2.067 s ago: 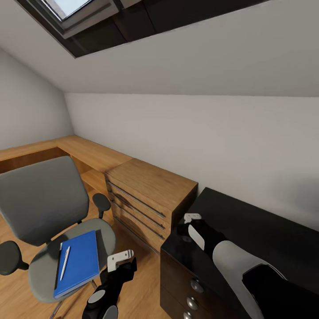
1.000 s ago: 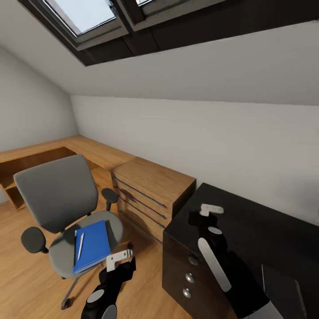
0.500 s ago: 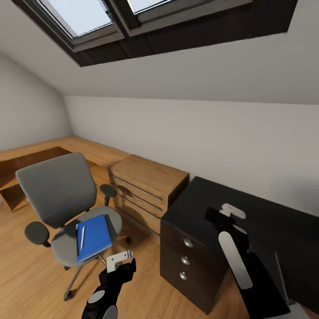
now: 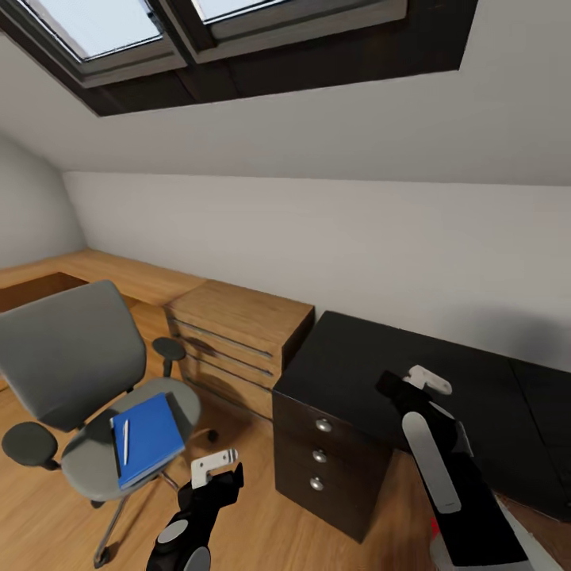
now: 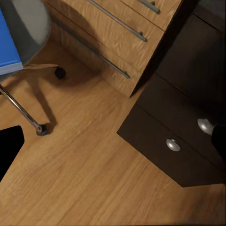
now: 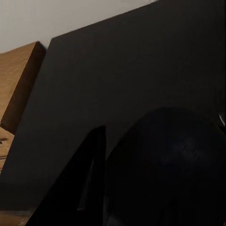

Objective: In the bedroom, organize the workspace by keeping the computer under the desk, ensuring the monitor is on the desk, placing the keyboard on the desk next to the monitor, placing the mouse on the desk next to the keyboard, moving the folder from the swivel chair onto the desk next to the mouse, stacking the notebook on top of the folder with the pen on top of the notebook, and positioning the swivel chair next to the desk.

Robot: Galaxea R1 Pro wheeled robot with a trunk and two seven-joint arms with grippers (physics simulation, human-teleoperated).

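The grey swivel chair point(image 4: 71, 349) stands on the floor at the left. On its seat lies a flat blue book point(image 4: 147, 440), notebook or folder I cannot tell, with a white pen point(image 4: 125, 442) on top. Its blue edge point(image 5: 7, 47) shows in the left wrist view. My left gripper point(image 4: 214, 468) hangs low, right of the chair, over bare floor, fingers far apart. My right gripper point(image 4: 416, 381) is over the black desk point(image 4: 476, 396); its jaws are hidden. Computer, monitor, keyboard and mouse are out of view.
A wooden drawer unit point(image 4: 238, 333) sits between the chair and the black desk, joined to a wooden counter point(image 4: 103, 274) along the left wall. The black desk has three round-knobbed drawers point(image 4: 319, 457). Skylights sit in the sloped ceiling. Wood floor point(image 5: 94, 169) lies below the left gripper.
The whole view has swung to the right, so chair and cabinets sit further left in the picture. My right arm has swung to the right over the black desk.
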